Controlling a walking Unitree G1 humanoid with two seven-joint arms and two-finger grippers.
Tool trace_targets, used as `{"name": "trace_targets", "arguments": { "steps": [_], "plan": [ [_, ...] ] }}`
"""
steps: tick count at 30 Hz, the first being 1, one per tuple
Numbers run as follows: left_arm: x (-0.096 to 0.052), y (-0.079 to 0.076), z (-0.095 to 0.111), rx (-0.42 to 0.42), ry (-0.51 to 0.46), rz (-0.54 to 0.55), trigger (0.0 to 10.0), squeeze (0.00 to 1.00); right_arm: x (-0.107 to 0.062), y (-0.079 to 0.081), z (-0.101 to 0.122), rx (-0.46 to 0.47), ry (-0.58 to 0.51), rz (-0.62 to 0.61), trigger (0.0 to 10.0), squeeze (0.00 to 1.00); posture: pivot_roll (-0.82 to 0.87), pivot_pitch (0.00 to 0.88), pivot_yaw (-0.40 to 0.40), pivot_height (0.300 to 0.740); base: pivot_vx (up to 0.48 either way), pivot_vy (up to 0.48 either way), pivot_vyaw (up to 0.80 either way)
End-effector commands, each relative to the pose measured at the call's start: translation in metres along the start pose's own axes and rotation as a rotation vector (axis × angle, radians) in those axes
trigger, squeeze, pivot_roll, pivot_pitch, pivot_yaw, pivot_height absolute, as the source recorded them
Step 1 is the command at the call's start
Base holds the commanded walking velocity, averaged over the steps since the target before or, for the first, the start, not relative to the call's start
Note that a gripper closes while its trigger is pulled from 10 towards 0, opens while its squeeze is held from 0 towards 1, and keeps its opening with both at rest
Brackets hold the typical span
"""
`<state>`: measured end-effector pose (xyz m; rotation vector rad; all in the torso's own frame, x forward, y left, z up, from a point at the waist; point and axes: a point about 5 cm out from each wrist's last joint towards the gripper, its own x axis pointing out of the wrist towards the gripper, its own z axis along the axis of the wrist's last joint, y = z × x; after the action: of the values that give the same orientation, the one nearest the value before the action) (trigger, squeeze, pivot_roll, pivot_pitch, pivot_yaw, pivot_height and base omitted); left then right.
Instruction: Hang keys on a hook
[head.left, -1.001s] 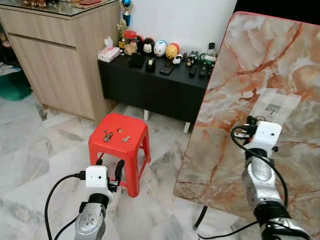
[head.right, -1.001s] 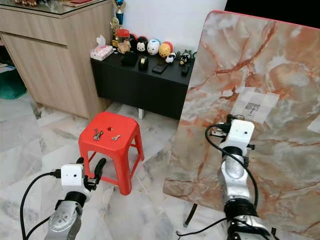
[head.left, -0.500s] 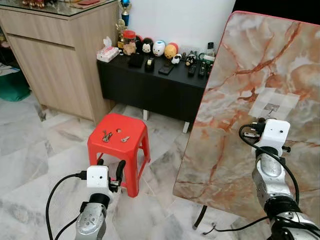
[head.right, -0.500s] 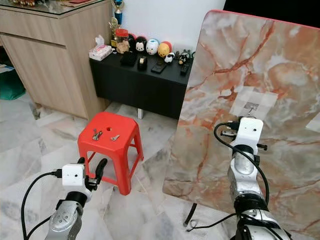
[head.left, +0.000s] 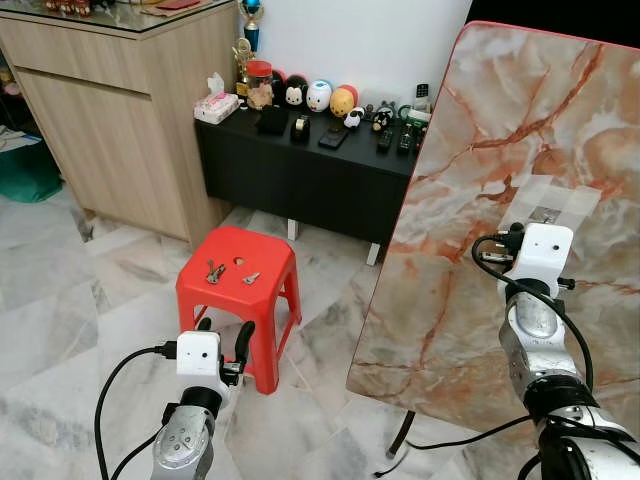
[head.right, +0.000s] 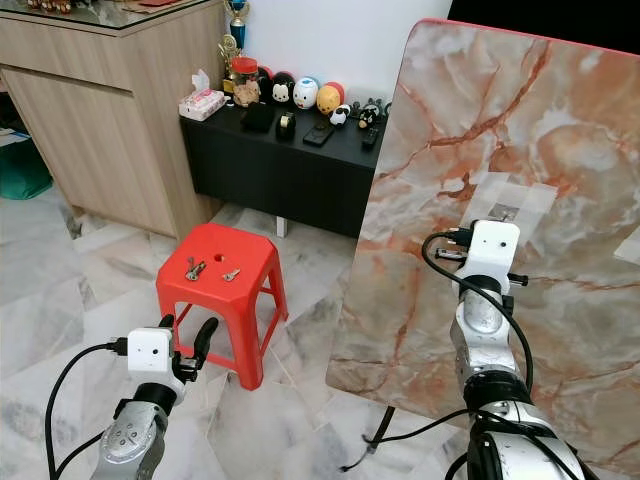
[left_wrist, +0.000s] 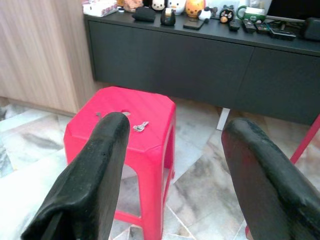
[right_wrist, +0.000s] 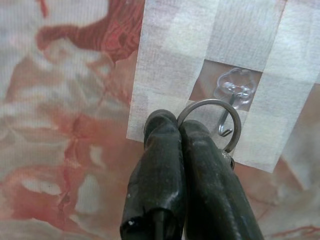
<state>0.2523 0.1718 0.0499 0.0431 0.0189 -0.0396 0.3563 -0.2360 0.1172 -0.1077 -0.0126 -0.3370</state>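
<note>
A tilted marble board (head.left: 480, 180) stands on the right with a taped white patch (head.left: 555, 200) holding a small clear hook (right_wrist: 234, 92). My right gripper (right_wrist: 177, 122) is pressed up to that patch, shut on a metal key ring (right_wrist: 235, 131). The ring lies right over the hook's wire tip; I cannot tell whether it hangs on it. Low on the left, my left gripper (left_wrist: 172, 135) is open and holds nothing, short of a red stool (head.left: 262, 292). Three more keys (head.left: 215, 271) lie on the stool's top.
A black low cabinet (head.left: 300, 175) with toys, remotes and a tissue box stands against the wall behind the stool. A wooden counter (head.left: 120, 130) rises at the left. The floor is marble tile, and the board's leg (head.left: 400, 435) meets it on the right.
My right wrist has shifted slightly right and then up, closer to the taped patch, and now covers its lower edge. The left arm has hardly moved.
</note>
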Motion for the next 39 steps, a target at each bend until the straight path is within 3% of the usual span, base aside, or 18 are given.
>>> {"name": "trace_targets", "arguments": {
  "steps": [1, 13, 14, 16, 17, 26, 28, 29, 30, 31, 36, 39],
  "plan": [
    [0.002, -0.006, 0.004, 0.006, -0.005, -0.034, 10.0, 0.0, 0.005, 0.002, 0.005, -0.017, 0.012, -0.005, 10.0, 0.0, 0.06, 0.0, -0.098, 0.74, 0.0, 0.0, 0.0],
    [0.001, -0.008, 0.003, 0.001, 0.0, -0.037, 10.0, 0.0, 0.007, 0.003, 0.003, -0.038, 0.068, -0.029, 10.0, 0.0, 0.06, 0.0, -0.1, 0.74, 0.0, 0.0, 0.0],
    [0.001, -0.008, 0.003, 0.002, 0.0, -0.037, 10.0, 0.0, 0.008, 0.003, 0.003, -0.04, 0.069, -0.028, 10.0, 0.25, 0.06, 0.0, -0.1, 0.74, 0.0, 0.0, 0.0],
    [0.0, -0.008, 0.003, 0.001, 0.0, -0.036, 10.0, 0.0, 0.007, 0.003, 0.003, -0.026, 0.065, -0.024, 10.0, 0.25, 0.06, 0.0, -0.1, 0.74, 0.0, 0.0, 0.0],
    [0.0, -0.008, 0.003, 0.001, 0.001, -0.035, 10.0, 0.0, 0.007, 0.004, 0.003, -0.017, 0.066, -0.019, 10.0, 1.0, 0.06, 0.0, -0.1, 0.74, 0.0, 0.0, 0.0],
    [0.0, -0.008, 0.002, 0.002, 0.006, -0.033, 10.0, 0.0, 0.004, 0.01, 0.005, 0.004, 0.024, 0.005, 10.0, 1.0, 0.06, 0.0, -0.101, 0.74, 0.0, 0.0, 0.0],
    [-0.001, -0.008, 0.001, 0.001, 0.009, -0.033, 10.0, 0.0, 0.0, 0.015, 0.008, 0.019, -0.04, 0.044, 10.0, 1.0, 0.05, 0.0, -0.101, 0.74, 0.0, 0.0, 0.0],
    [-0.001, -0.008, 0.001, 0.001, 0.01, -0.033, 10.0, 0.0, -0.003, 0.018, 0.009, 0.026, -0.074, 0.073, 10.0, 0.67, 0.05, 0.0, -0.101, 0.74, 0.0, 0.0, 0.0],
    [-0.002, -0.008, 0.001, 0.0, 0.01, -0.034, 10.0, 0.0, -0.007, 0.02, 0.009, -0.016, -0.102, 0.095, 10.0, 0.12, 0.05, 0.0, -0.101, 0.74, 0.0, 0.0, 0.0],
    [-0.002, -0.008, 0.001, -0.001, 0.011, -0.033, 10.0, 0.0, -0.01, 0.021, 0.009, -0.024, -0.122, 0.107, 10.0, 0.0, 0.06, 0.0, -0.106, 0.74, 0.0, 0.0, 0.0],
    [-0.003, -0.007, -0.001, -0.004, 0.016, -0.031, 10.0, 0.0, -0.029, 0.023, 0.002, -0.041, -0.184, 0.158, 10.0, 0.0, 0.05, 0.0, -0.104, 0.74, 0.0, 0.0, 0.0],
    [-0.004, -0.009, -0.003, -0.006, 0.019, -0.036, 10.0, 0.0, -0.041, 0.02, -0.013, -0.052, -0.151, 0.16, 10.0, 0.0, 0.04, 0.0, -0.104, 0.74, 0.0, 0.0, 0.0]
  ]
}}
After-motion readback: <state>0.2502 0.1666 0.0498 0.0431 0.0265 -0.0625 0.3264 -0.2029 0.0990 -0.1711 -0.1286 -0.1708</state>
